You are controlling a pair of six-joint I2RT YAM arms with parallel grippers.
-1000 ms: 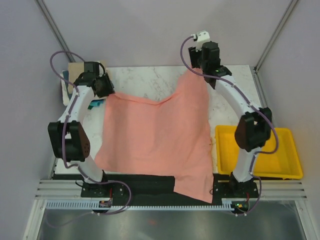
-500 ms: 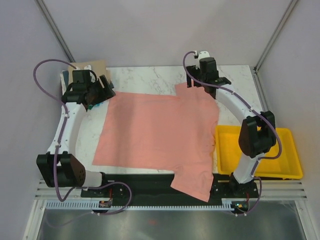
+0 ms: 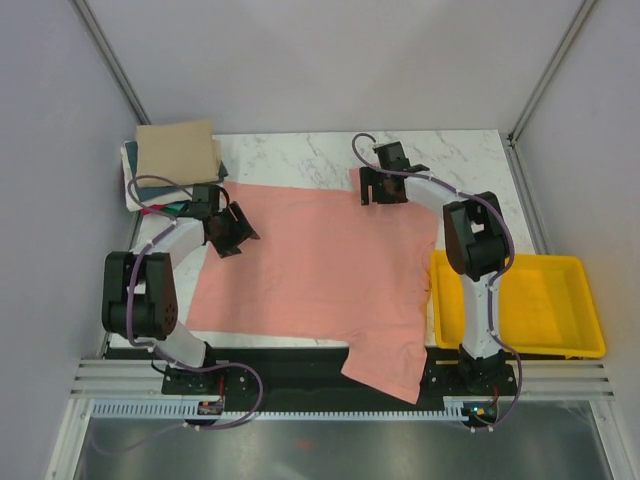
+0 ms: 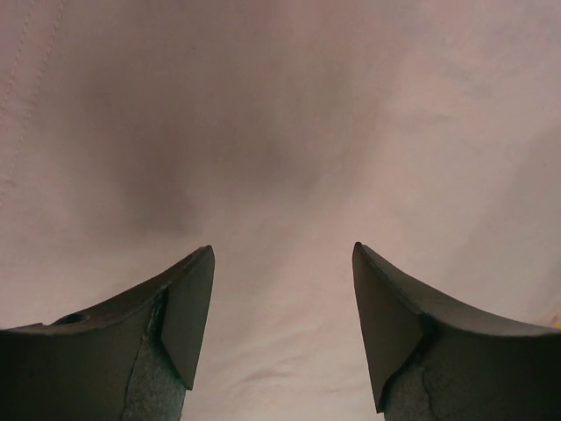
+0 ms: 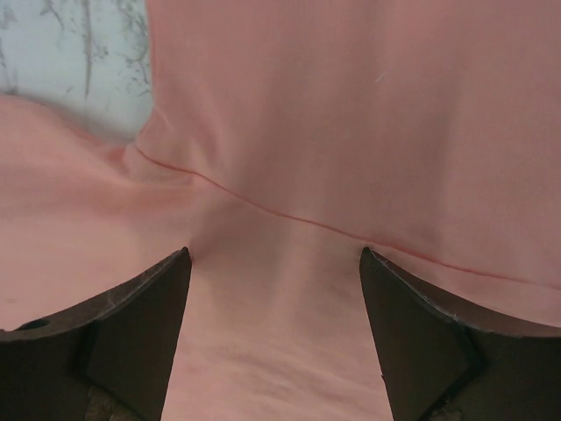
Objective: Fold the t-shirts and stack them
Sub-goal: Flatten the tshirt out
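Near edge: one sleeve-side corner of the salmon-pink t-shirt (image 3: 320, 260) hangs over the table lip. The rest lies flat across the marble table (image 3: 290, 160). The yellow tray (image 3: 545, 300) sits to the right, touching nothing I can see.

Mid-table: the left gripper (image 3: 232, 230) sits low over the shirt's far-left corner. Its wrist view shows the fingers spread wide with only pink cloth below. The right gripper (image 3: 380, 195) is at the far-right shoulder, fingers wider still and nothing between them. A seam runs just beyond its tips.

Far left: a folded tan t-shirt (image 3: 178, 150) tops the stack.

My read: spreading is done and folding has not begun. The next move calls for pinching an edge, probably a side or the shoulders, and carrying it over.

A second ago both grippers held the far edge up off the table. It has since been laid down and let go, and both arms have dropped low.
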